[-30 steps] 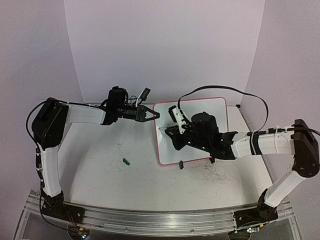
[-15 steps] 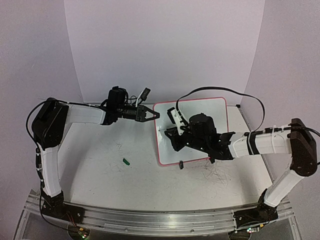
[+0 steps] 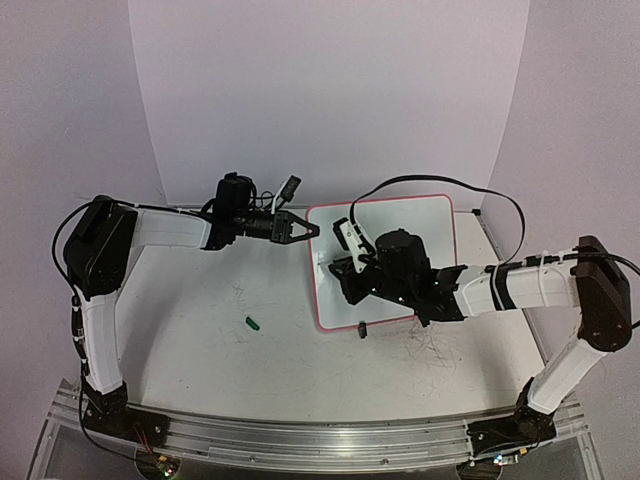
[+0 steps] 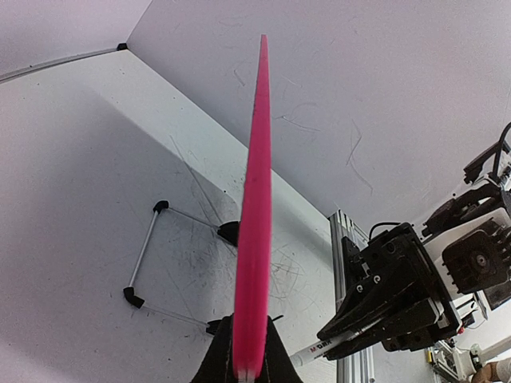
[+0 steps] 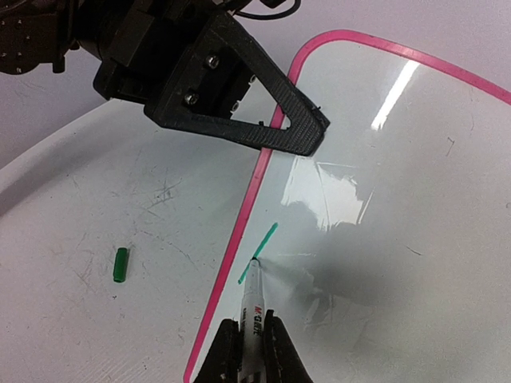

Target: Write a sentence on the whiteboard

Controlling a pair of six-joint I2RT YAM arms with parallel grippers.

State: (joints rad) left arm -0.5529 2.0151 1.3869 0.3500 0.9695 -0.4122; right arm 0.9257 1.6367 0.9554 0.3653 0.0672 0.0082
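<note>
Writing, at its very start. On the whiteboard (image 5: 415, 239), only one short slanted green stroke (image 5: 259, 249) of the sentence so far, right at the tip of the marker (image 5: 254, 299) and just inside the pink rim. No readable letter yet.

Right gripper (image 5: 247, 339): fingers pressed in on the marker barrel, pinching it by its printed label. Tip pointing straight ahead of the fingertips and down onto the glossy surface, meeting the stroke partway along. Appears to touch the board, though impossible to tell how firmly.

Left gripper (image 3: 308, 229): fingers closed on the board's rim, clamping that edge between them. In the left wrist view, pink edge running straight out from between the fingertips. Sits just ahead of the right fingers and a little to the side, near the stroke but apart from the marker.

Green cap (image 5: 120, 264) lying on the table (image 3: 200, 330), well off to the side of the right fingers, outside the rim and touching nothing.

Next, as a judgement: finishing the first letter, then carrying on with small strokes away from the rim and across the open white area ahead of the fingers. Calls for light, even pressure at the tip, short lifts between strokes, and a firm left clamp to stop any sliding or tipping of the board. Also calls for compact letters and a level line, with care not to skid the tip over the rim so close beside it.
</note>
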